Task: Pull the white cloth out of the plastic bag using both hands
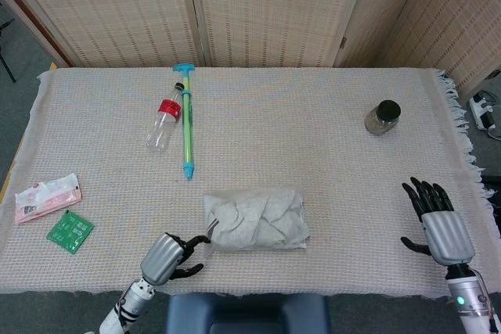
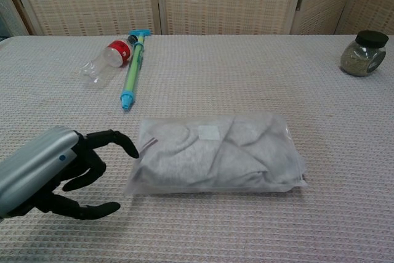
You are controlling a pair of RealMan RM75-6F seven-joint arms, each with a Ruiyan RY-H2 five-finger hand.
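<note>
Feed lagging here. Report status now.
Left hand open at plastic bag, no grip. Right hand open, well clear. White cloth inside bag. Nothing in the way.

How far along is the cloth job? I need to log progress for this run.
Done: nothing yet; the white cloth lies wholly inside the plastic bag. In hand: the left hand is at the bag's left end, fingers apart, holding nothing. Left: the right hand is open and far off to the right; gripping the bag and pulling the cloth out remain.
</note>
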